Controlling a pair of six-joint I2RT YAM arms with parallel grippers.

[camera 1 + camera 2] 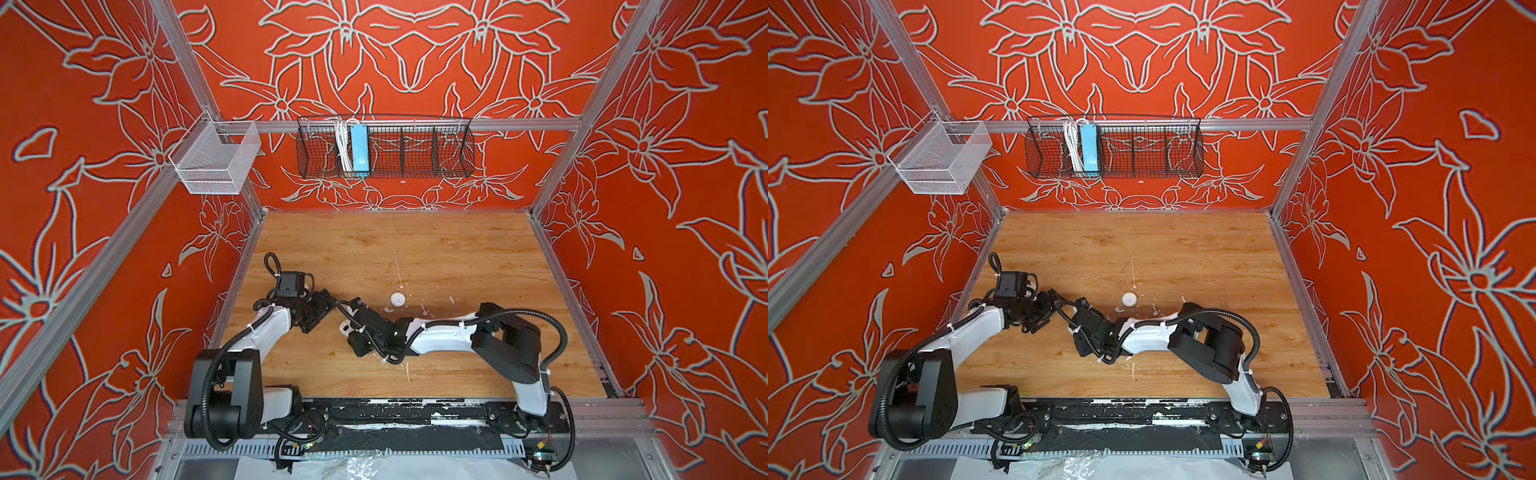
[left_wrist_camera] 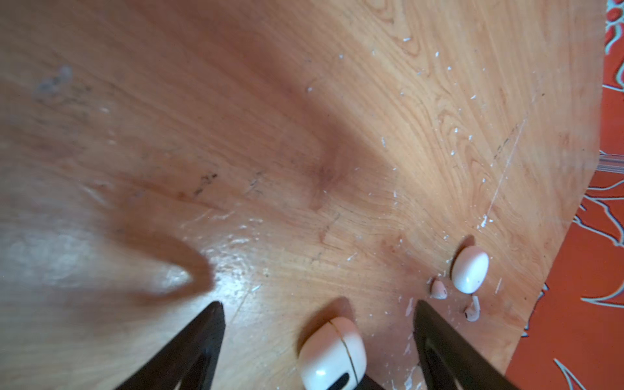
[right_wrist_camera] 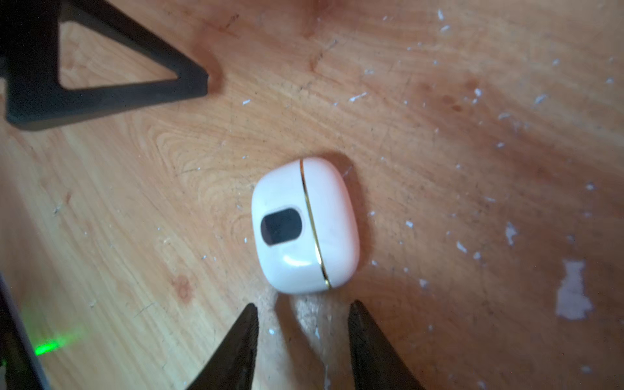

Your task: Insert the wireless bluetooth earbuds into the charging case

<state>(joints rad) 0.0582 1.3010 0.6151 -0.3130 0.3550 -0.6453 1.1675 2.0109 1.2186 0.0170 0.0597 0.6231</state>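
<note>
The charging case (image 3: 305,224) is a glossy white pod with a gold seam and a black window, lying shut on the wooden table (image 3: 472,152). My right gripper (image 3: 304,309) stands open just short of it, with nothing between its fingers. In the left wrist view the same case (image 2: 332,351) lies between the wide-open fingers of my left gripper (image 2: 319,304), untouched. Two tiny white earbuds (image 2: 439,289) (image 2: 472,310) lie loose on the table beside a second white oval case (image 2: 470,269). In a top view the charging case (image 1: 344,327) shows between both gripper tips.
The second oval case (image 1: 397,298) sits mid-table, right of both grippers. White paint flecks (image 3: 572,293) and scratches mark the wood. A black wire basket (image 1: 384,147) hangs on the back frame and a white mesh bin (image 1: 216,160) on the left side frame. One left finger (image 3: 101,84) shows in the right wrist view.
</note>
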